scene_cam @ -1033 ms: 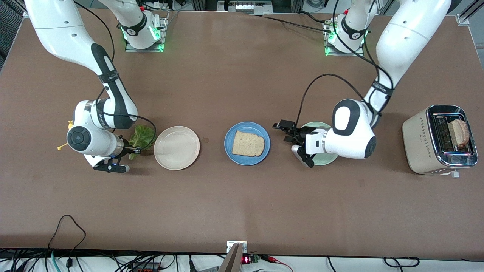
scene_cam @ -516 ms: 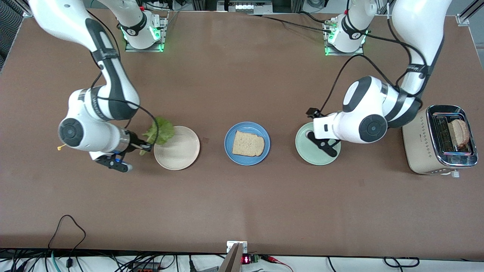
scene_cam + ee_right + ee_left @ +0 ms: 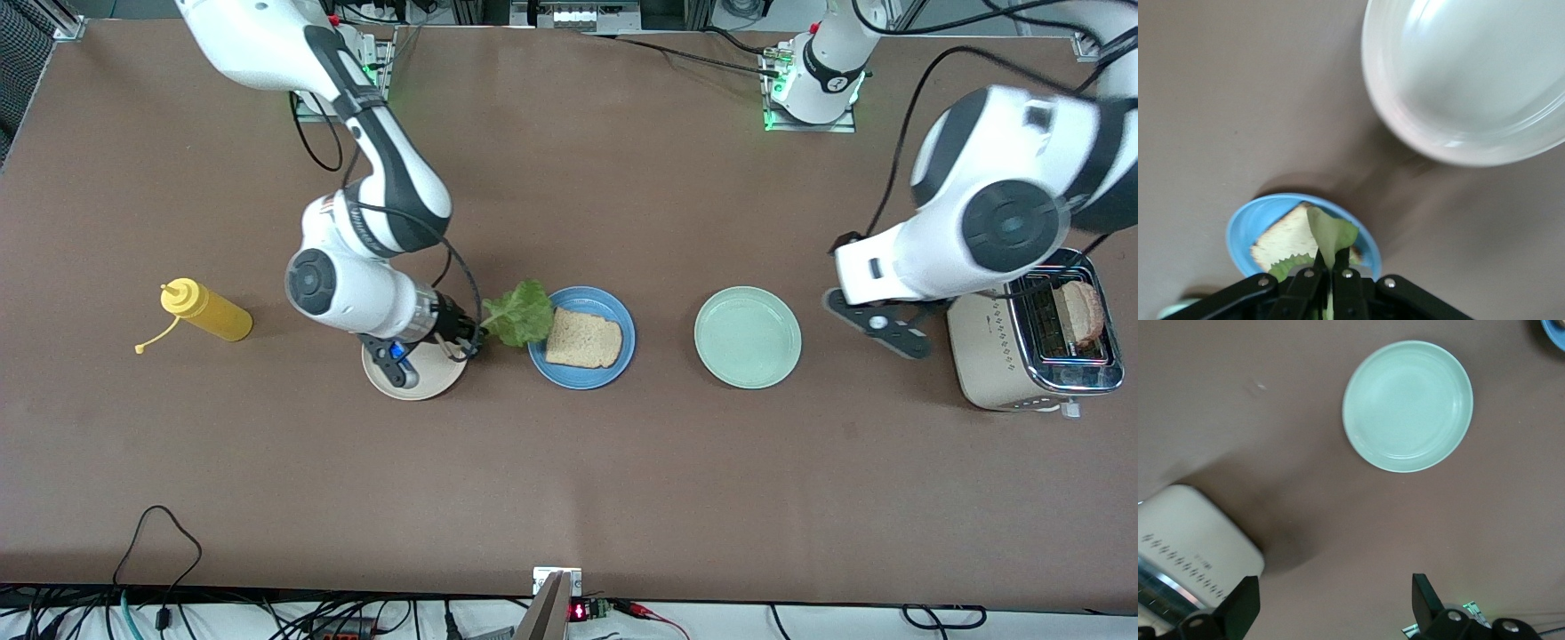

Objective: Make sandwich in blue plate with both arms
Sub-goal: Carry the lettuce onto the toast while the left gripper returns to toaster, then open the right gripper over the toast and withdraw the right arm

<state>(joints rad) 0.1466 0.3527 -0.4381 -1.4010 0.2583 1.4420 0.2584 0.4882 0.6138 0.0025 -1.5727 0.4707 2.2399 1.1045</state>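
The blue plate lies mid-table with one bread slice on it. My right gripper is shut on the stem of a crinkled green lettuce leaf, which hangs over the plate's rim toward the right arm's end. In the right wrist view the lettuce juts from the shut right gripper above the bread and blue plate. My left gripper is open and empty, over bare table between the mint-green plate and the toaster. Its fingers stand wide apart.
A second bread slice stands in the toaster's slot at the left arm's end. The cream plate lies partly under the right wrist. A yellow squeeze bottle lies toward the right arm's end. The left wrist view shows the mint-green plate and toaster.
The right arm carried the lettuce from beside the cream plate across it to the blue plate's edge. The left arm swung away from the mint-green plate toward the toaster, gripper still open.
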